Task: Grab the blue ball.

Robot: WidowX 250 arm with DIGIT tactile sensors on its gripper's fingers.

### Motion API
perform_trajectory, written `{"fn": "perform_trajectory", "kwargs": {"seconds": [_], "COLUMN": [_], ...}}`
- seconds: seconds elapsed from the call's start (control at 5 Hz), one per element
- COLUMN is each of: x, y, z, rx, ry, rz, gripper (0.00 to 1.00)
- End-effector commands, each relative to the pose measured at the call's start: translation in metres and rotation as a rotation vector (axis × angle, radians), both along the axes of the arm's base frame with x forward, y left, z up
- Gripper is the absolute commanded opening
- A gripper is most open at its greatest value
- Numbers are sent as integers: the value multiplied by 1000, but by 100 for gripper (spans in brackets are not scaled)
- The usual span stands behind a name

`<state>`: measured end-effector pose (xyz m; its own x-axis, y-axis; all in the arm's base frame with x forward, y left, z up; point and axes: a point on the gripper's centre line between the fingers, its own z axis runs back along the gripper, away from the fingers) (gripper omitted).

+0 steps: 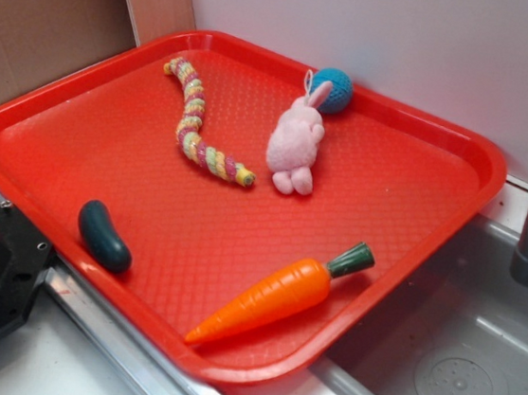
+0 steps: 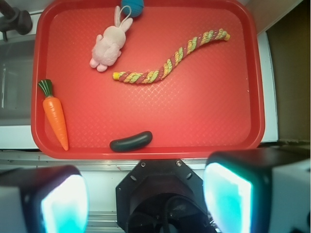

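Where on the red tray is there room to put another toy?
Bare patches: the middle, between rope toy, green toy and carrot; and right of the bunny. Crowded: the far edge, where the blue ball touches the bunny.

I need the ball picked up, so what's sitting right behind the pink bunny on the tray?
The blue ball sits behind the pink bunny, at its ears near the red tray's far rim. The ears cover part of the ball's side.

A plain white wall [image 1: 406,42] stands at 12 o'clock, brown cardboard [image 1: 36,19] at 10, a grey steel sink basin [image 1: 454,372] at 4.
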<state>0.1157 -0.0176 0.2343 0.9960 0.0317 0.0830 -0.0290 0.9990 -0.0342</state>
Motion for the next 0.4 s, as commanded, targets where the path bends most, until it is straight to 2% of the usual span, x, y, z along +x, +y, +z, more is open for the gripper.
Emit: {"fn": "perform_trajectory", "kwargs": {"seconds": [0.0,0.2], "x": [0,13], "y": [0,1], "z": [0,-8], "rx": [0,20], "ry": [0,-51], "rz": [0,51], "gripper": [100,100]}}
